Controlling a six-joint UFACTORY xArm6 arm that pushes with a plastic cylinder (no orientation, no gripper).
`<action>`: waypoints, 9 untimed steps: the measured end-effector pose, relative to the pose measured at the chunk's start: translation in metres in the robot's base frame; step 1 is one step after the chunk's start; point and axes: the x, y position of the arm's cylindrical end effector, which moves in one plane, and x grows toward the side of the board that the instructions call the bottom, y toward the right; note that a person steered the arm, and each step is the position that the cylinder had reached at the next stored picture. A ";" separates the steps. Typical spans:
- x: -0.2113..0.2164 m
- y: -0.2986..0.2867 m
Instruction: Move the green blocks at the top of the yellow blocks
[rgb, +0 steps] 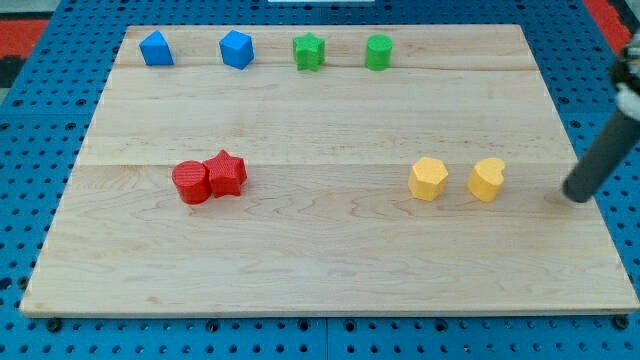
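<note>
A green star block and a green cylinder block sit side by side near the view's top edge of the wooden board. A yellow hexagon block and a yellow heart-shaped block sit at the view's right, below the green ones and a little to their right. My tip rests on the board at the view's right edge, to the right of the yellow heart block and apart from it.
Two blue blocks sit at the view's top left. A red cylinder and a red star touch each other at the view's left middle. A blue pegboard surrounds the board.
</note>
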 end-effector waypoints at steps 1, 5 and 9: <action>-0.018 -0.071; -0.214 -0.019; -0.298 -0.250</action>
